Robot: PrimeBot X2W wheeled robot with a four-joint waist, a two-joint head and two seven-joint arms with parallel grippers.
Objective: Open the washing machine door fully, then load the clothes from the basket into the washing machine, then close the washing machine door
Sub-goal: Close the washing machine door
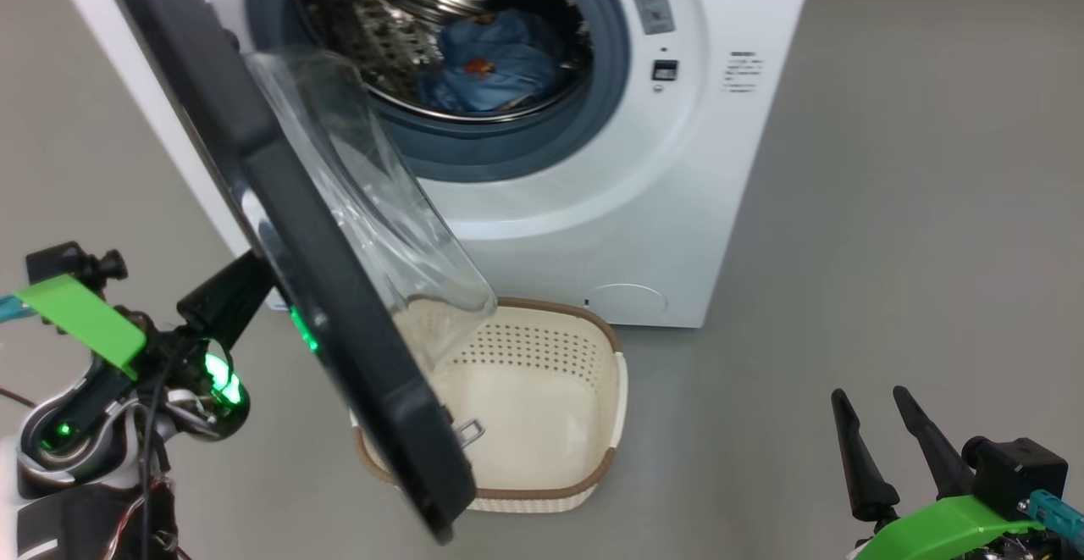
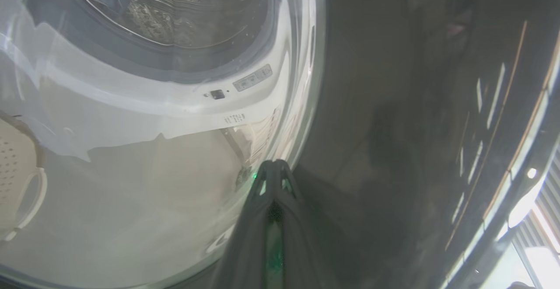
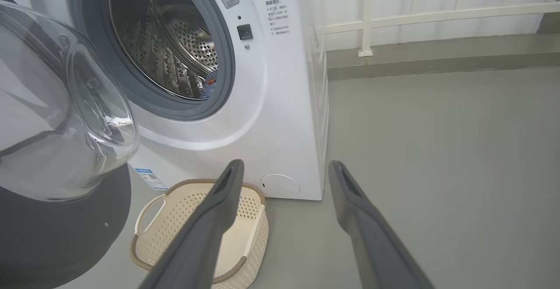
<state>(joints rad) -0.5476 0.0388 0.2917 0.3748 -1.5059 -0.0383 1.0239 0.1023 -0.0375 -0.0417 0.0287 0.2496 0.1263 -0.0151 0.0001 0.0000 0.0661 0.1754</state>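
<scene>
The clothes (image 1: 495,60) lie in the washing machine (image 1: 677,204); the basket (image 1: 542,344) stands empty below. The door (image 1: 322,289) hangs half open. The left gripper (image 1: 246,285), fingers together, bears on the door's outer face, so this nearer arm likely pushes it shut. The right gripper (image 1: 871,395), fingers apart, is well clear.

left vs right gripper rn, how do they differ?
The left gripper is shut, fingers together; the right gripper is open, fingers well apart.
The left gripper's tips rest against the outer face of the washing machine door; the right gripper touches nothing, above the floor.
Shared: both have long dark fingers and hold nothing.
</scene>
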